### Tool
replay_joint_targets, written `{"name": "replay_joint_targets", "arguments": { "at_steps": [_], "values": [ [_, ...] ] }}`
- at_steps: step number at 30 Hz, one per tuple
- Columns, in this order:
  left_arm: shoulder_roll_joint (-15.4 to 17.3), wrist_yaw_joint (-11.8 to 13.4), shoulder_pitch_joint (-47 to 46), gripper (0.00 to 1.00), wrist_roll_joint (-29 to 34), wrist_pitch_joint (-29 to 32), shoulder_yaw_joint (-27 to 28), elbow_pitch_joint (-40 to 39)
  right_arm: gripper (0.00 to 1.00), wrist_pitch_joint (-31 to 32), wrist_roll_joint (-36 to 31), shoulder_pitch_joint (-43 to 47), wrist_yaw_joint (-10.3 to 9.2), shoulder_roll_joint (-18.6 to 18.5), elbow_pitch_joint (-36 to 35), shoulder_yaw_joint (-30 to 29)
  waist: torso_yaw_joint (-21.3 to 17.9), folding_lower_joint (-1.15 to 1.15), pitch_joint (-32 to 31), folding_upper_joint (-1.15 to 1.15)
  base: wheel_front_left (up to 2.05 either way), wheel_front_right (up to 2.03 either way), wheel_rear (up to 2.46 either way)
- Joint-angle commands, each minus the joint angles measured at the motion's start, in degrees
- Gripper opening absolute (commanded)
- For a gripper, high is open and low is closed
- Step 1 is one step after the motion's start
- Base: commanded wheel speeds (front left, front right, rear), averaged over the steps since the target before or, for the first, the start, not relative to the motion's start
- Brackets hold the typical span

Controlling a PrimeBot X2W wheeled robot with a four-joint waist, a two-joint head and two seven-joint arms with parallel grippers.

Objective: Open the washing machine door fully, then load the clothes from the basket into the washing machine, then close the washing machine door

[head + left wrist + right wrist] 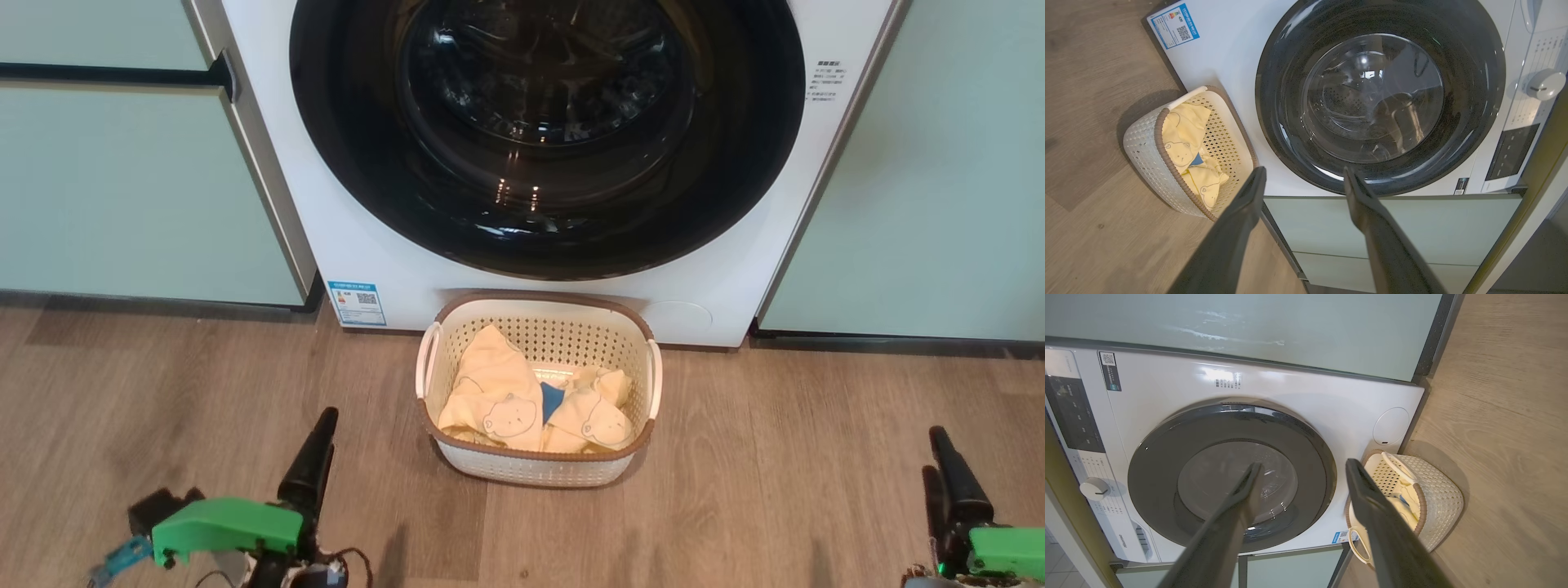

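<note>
Leftmost, the left gripper [322, 425] hangs low over the wooden floor [204, 392], and its wrist view shows its two dark fingers [1249, 204] spread apart with nothing between them. Up beyond its fingertips and a little to its left stands a pale green cabinet [122, 188]. Ahead of this gripper and to its right sits the basket [531, 469], on the floor and close against the foot of the washing machine [392, 269]. A blue energy sticker [357, 302] lies just to the basket's left. The clothes [498, 392] lie heaped inside the basket, pale yellow with bear faces, and a bit of blue fabric [553, 400] shows between them. Above the basket, the washing machine door [547, 237] lies shut against the white front. The basket sits roughly midway between the two grippers, well apart from both. The right gripper [935, 445] likewise hangs low over the floor, its fingers [1372, 498] parted and empty in its wrist view. Beyond its fingertips stands another green cabinet [939, 204].
</note>
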Motion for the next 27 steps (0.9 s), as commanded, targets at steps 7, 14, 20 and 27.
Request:
{"name": "replay_joint_targets", "arguments": {
  "at_steps": [7,14,20,27],
  "values": [
    [0.71,-0.18,-3.36,1.00,8.96,-1.57,1.39,-2.48,1.00,-1.60,-7.19,-4.16,-0.06,-1.63,-1.59,0.16,0.04,0.00,-0.07,0.00,0.00,0.00,0.00],
    [0.51,0.39,-3.35,1.00,20.73,-2.92,1.39,-3.65,1.00,-2.95,-17.18,-4.53,-0.07,-1.32,-2.31,-0.09,0.01,0.00,-0.13,0.00,0.00,0.00,0.00],
    [0.78,1.24,-3.23,1.00,27.62,-3.76,0.81,-4.34,1.00,-3.80,-23.56,-4.51,-0.08,-1.25,-2.65,-0.10,0.01,0.00,-0.21,0.00,0.00,0.00,0.00],
    [0.77,1.75,-3.12,1.00,34.79,-5.11,0.41,-4.87,1.00,-5.15,-32.71,-4.83,-0.09,-1.23,-2.64,-0.17,-0.01,0.00,-0.30,0.00,0.00,0.00,0.00]
  ]
}}
